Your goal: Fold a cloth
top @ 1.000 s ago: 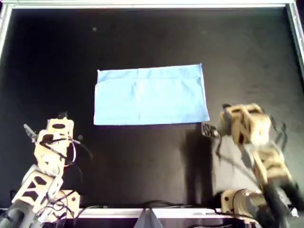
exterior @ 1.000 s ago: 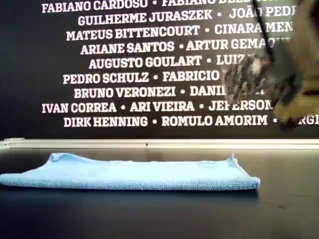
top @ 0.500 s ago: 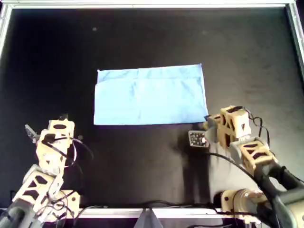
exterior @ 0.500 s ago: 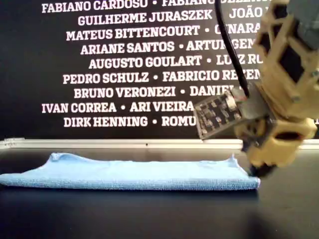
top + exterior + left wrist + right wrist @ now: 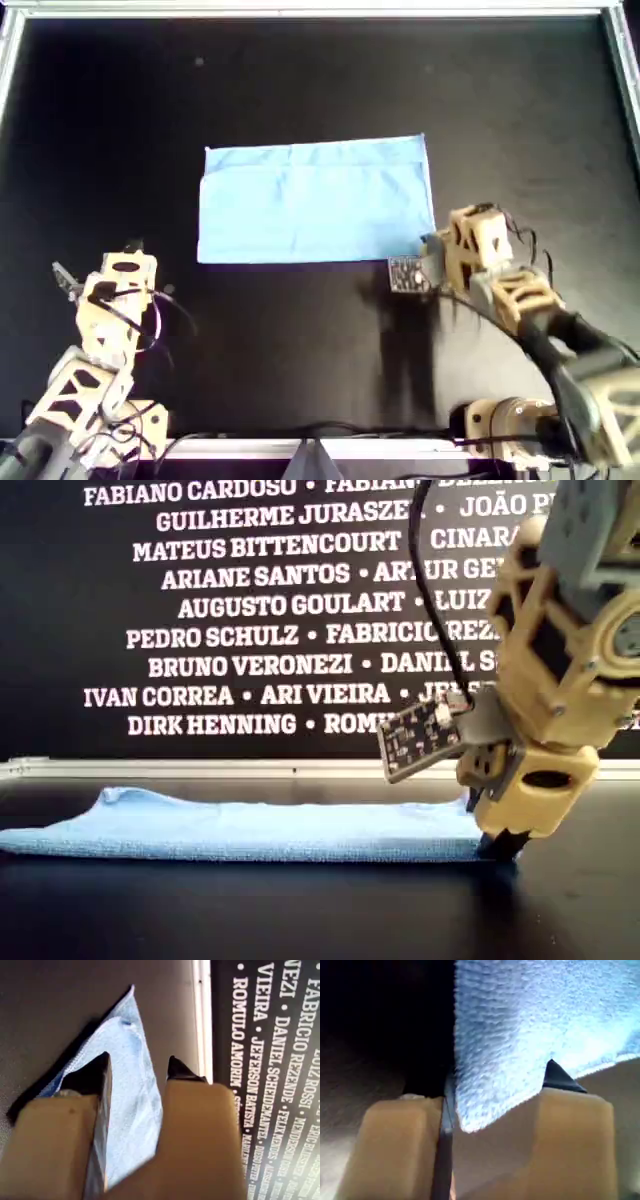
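The black counter [image 5: 520,120] carries the cloth [image 5: 316,200], lying flat as a folded rectangle near its middle. The right gripper [image 5: 432,252] sits at the cloth's corner, jaws apart around the edge. The left gripper [image 5: 132,247] hangs nearer the counter's front edge, apart from the cloth, jaws apart.

White capital names, set apart by dots, fill the black back wall [image 5: 250,610] in the exterior view. Top row: "FABIANO CARDOSO", then a name cut off. Next: "GUILHERME JURASZE", partly covered by an arm, and "JOÃO P…". Then "MATEUS BITTENCOURT • CINARA…"; "ARIANE SANTOS • ARTUR GE…"; "AUGUSTO GOULART • LUIZ…"; "PEDRO SCHULZ • FABRICIO REZ…"; "BRUNO VERONEZI • DANIEL S…"; "IVAN CORREA • ARI VIEIRA • JE…"; "DIRK HENNING • ROM…". The left wrist view shows the same wall [image 5: 270,1060] turned sideways, with "VIEIRA", "ROMULO AMORIM", "JEFERSON BATISTA" and "DANIEL SCHEIDE…" legible; the rows beyond are too blurred.
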### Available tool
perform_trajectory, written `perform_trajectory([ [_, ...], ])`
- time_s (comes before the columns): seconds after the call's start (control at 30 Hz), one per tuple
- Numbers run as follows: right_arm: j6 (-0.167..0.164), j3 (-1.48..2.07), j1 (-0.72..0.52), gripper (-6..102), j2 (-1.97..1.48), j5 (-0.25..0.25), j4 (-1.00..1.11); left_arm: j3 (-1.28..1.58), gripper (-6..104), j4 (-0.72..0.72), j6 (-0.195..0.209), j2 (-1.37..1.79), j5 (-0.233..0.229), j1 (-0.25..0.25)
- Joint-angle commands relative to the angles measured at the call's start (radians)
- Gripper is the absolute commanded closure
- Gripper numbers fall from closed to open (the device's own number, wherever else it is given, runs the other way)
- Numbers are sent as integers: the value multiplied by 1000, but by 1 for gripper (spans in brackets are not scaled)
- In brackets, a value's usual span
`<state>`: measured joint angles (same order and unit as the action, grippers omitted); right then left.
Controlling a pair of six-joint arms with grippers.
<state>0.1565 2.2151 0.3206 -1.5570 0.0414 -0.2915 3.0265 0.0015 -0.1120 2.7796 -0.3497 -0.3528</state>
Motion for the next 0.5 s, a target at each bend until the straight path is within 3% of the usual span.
perform_trajectory([
  [0.0, 2, -104, 5, 23, 18, 9, 9, -6, 57, 0, -5, 3, 3, 21],
  [0.27, 3, -109, 3, 25, 32, 8, 9, -6, 57, 0, -5, 3, 3, 21],
  [0.37, 5, -109, 3, 35, 32, 9, 9, -6, 57, 0, -5, 3, 3, 21],
  [0.47, 5, -107, 3, 52, 32, 11, 9, -6, 57, 0, -5, 3, 3, 21],
])
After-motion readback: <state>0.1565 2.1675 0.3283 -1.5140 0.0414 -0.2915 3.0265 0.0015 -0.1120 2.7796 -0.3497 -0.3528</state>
